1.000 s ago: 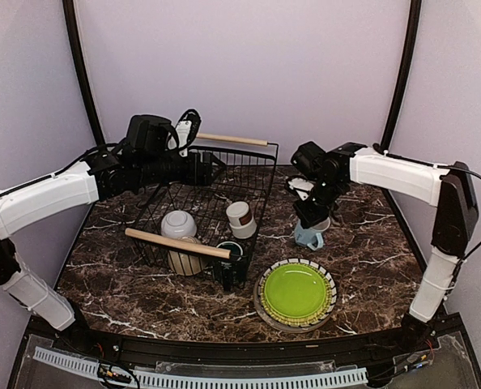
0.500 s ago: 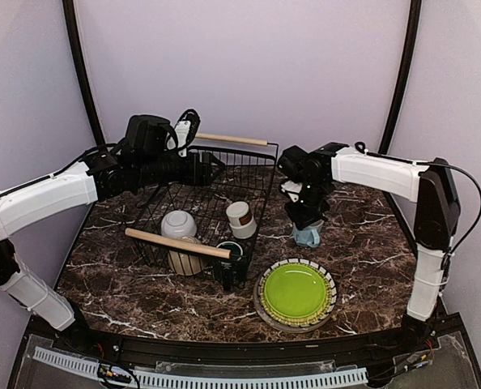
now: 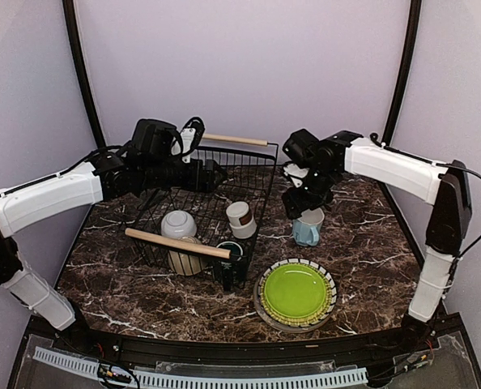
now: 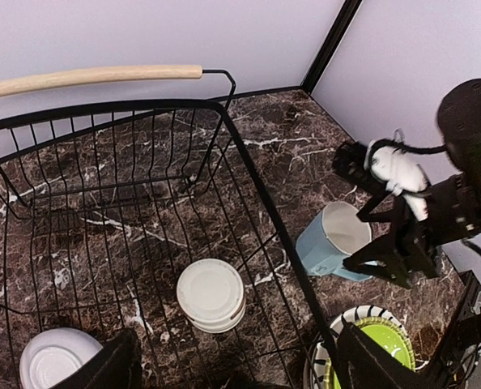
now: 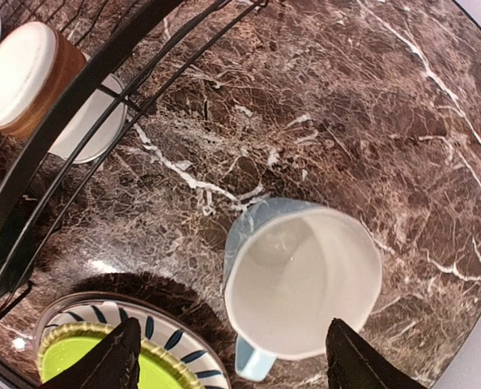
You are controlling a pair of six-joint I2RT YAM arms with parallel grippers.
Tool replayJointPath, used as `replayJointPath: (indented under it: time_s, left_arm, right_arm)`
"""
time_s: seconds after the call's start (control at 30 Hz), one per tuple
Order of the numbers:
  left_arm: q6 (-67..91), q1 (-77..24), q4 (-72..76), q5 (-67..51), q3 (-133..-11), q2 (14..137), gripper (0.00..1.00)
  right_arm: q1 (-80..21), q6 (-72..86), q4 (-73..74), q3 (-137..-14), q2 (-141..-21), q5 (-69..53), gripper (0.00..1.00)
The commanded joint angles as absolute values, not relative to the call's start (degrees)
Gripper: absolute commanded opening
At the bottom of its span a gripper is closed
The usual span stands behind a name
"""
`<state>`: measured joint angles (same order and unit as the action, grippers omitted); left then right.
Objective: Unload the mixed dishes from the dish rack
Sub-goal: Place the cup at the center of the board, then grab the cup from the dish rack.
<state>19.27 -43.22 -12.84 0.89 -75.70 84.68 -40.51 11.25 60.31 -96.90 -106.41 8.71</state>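
Fingers of the right tool are seen spread wide in the wrist view, one at the lower left and one at the lower right of the frame: released, nothing gripped. Directly beneath, the light blue mug is framed between them, standing upright on the worktop with its handle turned toward the bottom edge. From above, the right tool is held just over that mug, right of centre, outside the dish rack.

Over to the left tool: its dark fingers are parted at the bottom of the wrist frame, also released and empty. It is poised over the far half of the rack, in the upper middle of the overhead frame.

Inside the rack, the brown-white cup is found near the right-hand wall, the white bowl to its left, the cream bowl under the near wooden handle, and the dark green mug at the near right corner.

On the worktop, low and right of centre, the lime-green plate is stacked on the black-and-white striped plate, just beside the rack's corner and near the blue mug.
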Motion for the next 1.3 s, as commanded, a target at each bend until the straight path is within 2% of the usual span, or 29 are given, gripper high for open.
replayJointPath:
  time_s: [0.0, 0.33, 0.5, 0.83, 1.27]
  left_arm:
    - [19.27, -42.86, -17.49, 0.22, -77.4, 87.46, 0.84]
    - [19.81, -42.87, -25.92, -5.31, -82.64, 95.6, 0.92]
    - [19.66, -43.02, -30.53, -7.23, -83.48, 97.19, 0.95]
    - [19.58, -43.15, -37.2, -3.46, -85.25, 101.01, 0.98]
    - [19.44, -42.3, -36.4, -2.72, -101.2, 116.37, 0.99]
  right_arm:
    - [-40.37, 9.34, 53.1, -90.83, -95.54, 7.4, 0.8]
    - [-38.16, 9.5, 40.93, -74.44, -80.54, 4.72, 0.93]
    - [-37.15, 9.27, 38.68, -70.82, -77.64, 4.52, 0.95]
    - [-36.91, 9.41, 36.58, -69.58, -78.13, 1.09, 0.99]
    - [-36.83, 11.5, 35.7, -64.67, -72.31, 1.11, 0.99]
